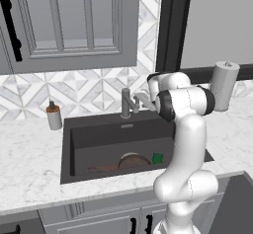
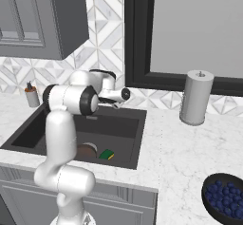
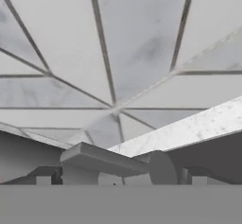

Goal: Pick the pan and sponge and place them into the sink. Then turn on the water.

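The dark brown pan [image 1: 132, 161] lies in the dark grey sink [image 1: 99, 134], its handle pointing left. The green sponge [image 1: 157, 158] rests just right of it on the sink floor. From the right base view the pan [image 2: 87, 149] is partly hidden behind my arm, the sponge [image 2: 107, 154] beside it in the sink [image 2: 28, 130]. My gripper [image 1: 143, 99] hovers at the grey faucet [image 1: 126, 102] behind the basin. In the hand view my gripper [image 3: 118, 179] is open, fingertips [image 3: 42, 177] wide apart on either side of the faucet's lever [image 3: 101, 158]. Water is out of view.
A soap dispenser [image 1: 53, 116] stands on the counter left of the sink. A paper towel roll [image 1: 223, 86] is at the back right, and a dark bowl of blueberries [image 2: 224, 195] sits near the right front. A grey wall cabinet [image 1: 69, 20] hangs above.
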Available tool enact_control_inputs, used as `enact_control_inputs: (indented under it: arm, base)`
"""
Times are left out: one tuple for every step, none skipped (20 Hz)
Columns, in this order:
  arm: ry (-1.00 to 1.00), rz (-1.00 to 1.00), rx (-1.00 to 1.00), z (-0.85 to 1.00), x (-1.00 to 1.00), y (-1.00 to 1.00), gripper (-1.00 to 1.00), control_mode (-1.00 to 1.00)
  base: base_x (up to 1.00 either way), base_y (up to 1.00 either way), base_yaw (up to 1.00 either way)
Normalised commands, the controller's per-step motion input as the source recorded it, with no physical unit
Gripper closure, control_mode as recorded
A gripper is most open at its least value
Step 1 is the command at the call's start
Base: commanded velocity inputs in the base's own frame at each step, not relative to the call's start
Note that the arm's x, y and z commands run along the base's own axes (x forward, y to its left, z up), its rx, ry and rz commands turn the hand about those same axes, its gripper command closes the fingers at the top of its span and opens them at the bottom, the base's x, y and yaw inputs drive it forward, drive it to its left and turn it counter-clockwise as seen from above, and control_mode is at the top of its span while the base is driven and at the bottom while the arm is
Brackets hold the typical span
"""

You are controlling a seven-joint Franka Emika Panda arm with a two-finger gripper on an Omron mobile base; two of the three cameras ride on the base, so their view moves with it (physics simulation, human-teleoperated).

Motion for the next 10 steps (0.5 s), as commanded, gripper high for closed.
enact_control_inputs:
  arm:
    - [0.00, 0.00, 0.02, -0.06, 0.21, 0.00, -1.00, -1.00]
    - [0.00, 0.00, 0.02, -0.06, 0.21, 0.00, -1.00, -1.00]
    - [0.00, 0.00, 0.01, -0.11, 0.21, 0.00, -1.00, -1.00]
    - [0.00, 0.00, 0.01, -0.10, 0.19, 0.00, -1.00, -1.00]
    - [0.00, 0.00, 0.01, -0.11, 0.21, 0.00, -1.00, -1.00]
    - [0.00, 0.00, 0.00, -0.13, 0.17, 0.00, -1.00, -1.00]
    - [0.00, 0.00, 0.00, -0.11, 0.19, 0.00, -1.00, -1.00]
    - [0.00, 0.00, 0.00, -0.11, 0.19, 0.00, -1.00, -1.00]
    - [0.00, 0.00, 0.00, -0.11, 0.18, 0.00, -1.00, -1.00]
    - [0.00, 0.00, 0.01, -0.11, 0.18, 0.00, -1.00, -1.00]
  base:
    - [0.00, 0.00, 0.00]
    - [0.00, 0.00, 0.00]
    - [0.00, 0.00, 0.00]
    - [0.00, 0.00, 0.00]
    - [0.00, 0.00, 0.00]
    - [0.00, 0.00, 0.00]
    - [0.00, 0.00, 0.00]
    - [0.00, 0.00, 0.00]
    - [0.00, 0.00, 0.00]
    - [0.00, 0.00, 0.00]
